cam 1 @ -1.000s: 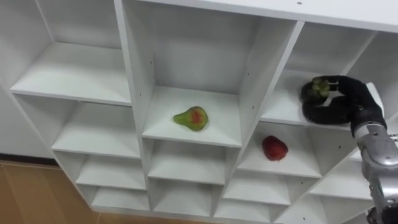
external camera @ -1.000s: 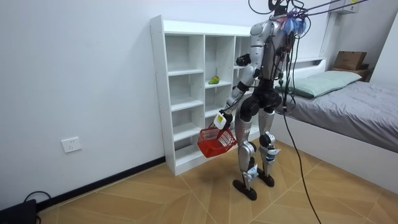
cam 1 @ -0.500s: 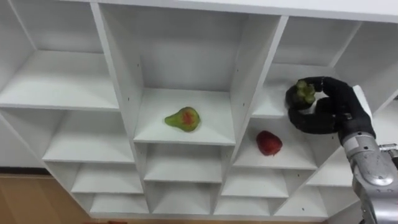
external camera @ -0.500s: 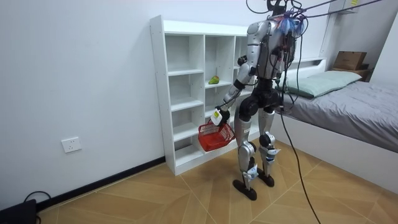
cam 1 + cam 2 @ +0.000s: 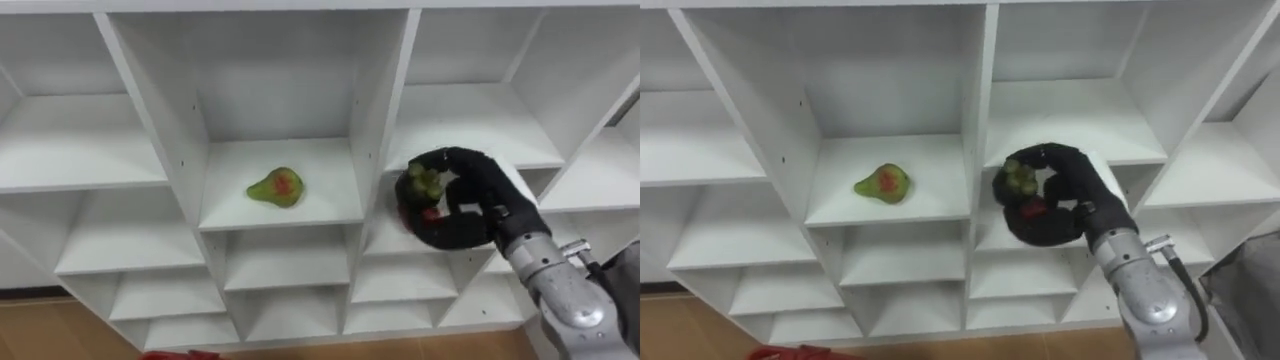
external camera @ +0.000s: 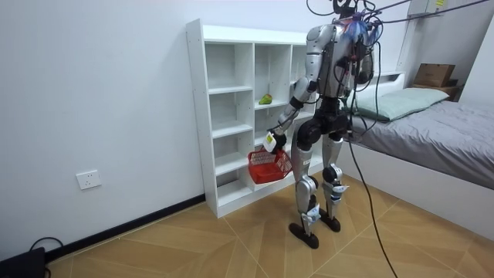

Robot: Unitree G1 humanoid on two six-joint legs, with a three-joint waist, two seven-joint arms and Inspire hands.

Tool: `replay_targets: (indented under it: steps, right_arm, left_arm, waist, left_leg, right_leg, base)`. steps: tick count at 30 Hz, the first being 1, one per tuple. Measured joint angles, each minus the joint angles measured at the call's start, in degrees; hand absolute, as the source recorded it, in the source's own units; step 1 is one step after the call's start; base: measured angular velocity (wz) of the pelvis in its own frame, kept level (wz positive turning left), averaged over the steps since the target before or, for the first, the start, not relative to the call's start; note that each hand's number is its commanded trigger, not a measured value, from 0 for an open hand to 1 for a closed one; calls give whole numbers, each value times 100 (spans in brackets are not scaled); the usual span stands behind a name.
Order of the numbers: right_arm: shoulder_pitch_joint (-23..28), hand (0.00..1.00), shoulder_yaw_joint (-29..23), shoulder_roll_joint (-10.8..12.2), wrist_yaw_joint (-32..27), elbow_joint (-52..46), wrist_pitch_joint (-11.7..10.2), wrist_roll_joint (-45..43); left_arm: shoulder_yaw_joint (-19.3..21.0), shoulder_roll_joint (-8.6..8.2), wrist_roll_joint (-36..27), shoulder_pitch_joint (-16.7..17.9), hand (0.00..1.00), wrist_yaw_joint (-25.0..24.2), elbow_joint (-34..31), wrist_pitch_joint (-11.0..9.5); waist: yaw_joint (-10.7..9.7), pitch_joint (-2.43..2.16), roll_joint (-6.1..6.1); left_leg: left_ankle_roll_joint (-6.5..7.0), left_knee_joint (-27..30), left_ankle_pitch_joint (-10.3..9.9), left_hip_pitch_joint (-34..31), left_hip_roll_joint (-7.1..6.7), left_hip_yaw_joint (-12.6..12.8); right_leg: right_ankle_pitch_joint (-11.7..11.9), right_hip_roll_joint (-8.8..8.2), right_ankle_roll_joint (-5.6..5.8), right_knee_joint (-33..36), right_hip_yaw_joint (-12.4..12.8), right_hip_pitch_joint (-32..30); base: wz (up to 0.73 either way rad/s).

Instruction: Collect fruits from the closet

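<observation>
Looked down in the left eye view on a white closet [image 5: 388, 100] of open compartments. Gripped a dark mangosteen with a green cap in the right hand [image 5: 482, 192], dark fingers and thumb curled round it, in front of the column just right of the middle one; could not tell whether inside that compartment or just before it. Caught a red fruit [image 5: 408, 217] peeping out from behind that hand, mostly hidden. Found a green pear [image 5: 276, 187] with a red patch lying on its side on the middle column's shelf, well apart from the hand. Glimpsed a strip of the red basket [image 5: 172, 353] at the bottom edge. Met the same scene in the right eye view: mangosteen clasped in the curled right hand [image 5: 1080, 195], red fruit [image 5: 1033, 210] just below it inside the curve of the hand, pear [image 5: 882, 183] to the left on its shelf. Stood upright in the room view, close before the closet [image 6: 198, 116] on a wooden floor, with a bed [image 6: 440, 123] at the room view's right. Carried the red basket [image 6: 265, 167] low beside the closet's lower shelves, hung from the left hand [image 6: 272, 142] closed on its handle.
</observation>
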Motion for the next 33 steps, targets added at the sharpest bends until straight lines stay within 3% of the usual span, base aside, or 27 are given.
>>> replay_targets:
  steps: [3, 8, 14, 19, 26, 33]
  right_arm:
    - [22, 100, 271, 4, 278, -55, 117, 6]
    - [16, 100, 445, 12, 504, -369, 118, 20]
    - [35, 100, 798, 51, 711, -516, 164, 6]
    - [41, 100, 1045, 34, 855, -454, 181, -44]
    - [-211, 100, 1280, 233, 703, 288, 215, -390]
    - [-485, 100, 1572, 253, 549, 1133, 219, -637]
  left_arm:
    - [-183, -10, -314, -15, 100, -2, 0, -9]
    - [-292, -11, -337, -159, 100, -54, -31, -8]
    - [-458, -67, -390, -278, 100, -117, -536, -8]
    - [-664, -159, -607, -436, 100, -126, -890, -18]
    - [-953, -181, -836, -827, 100, -35, -947, -124]
    - [-1169, -360, -946, -1101, 100, -99, -952, -146]
  waist:
    - [9, 17, 10]
    - [50, 38, -42]
    - [160, 71, -137]
    - [182, 83, -122]
    - [187, 106, -124]
    - [318, 149, -80]
  left_leg:
    - [1, -4, 1, -21, -2, 21]
    - [0, 0, 3, -73, -1, 26]
    - [1, 4, 4, -139, 0, 12]
    - [2, 12, 4, -220, 0, 23]
    - [3, 207, 5, -592, 6, 53]
    - [32, 397, 23, -1056, 3, 6]
  right_leg:
    - [0, -4, 0, -2, 7, -72]
    - [0, -2, 1, -6, 39, -95]
    - [4, -8, 6, 2, 53, -172]
    - [6, -14, 7, 43, 67, -273]
    - [10, -23, -2, 235, 41, -646]
    - [26, -92, -20, 407, -18, -1085]
  base:
    - [0]
    - [0]
    - [0]
    - [0]
    - [0]
    - [2]
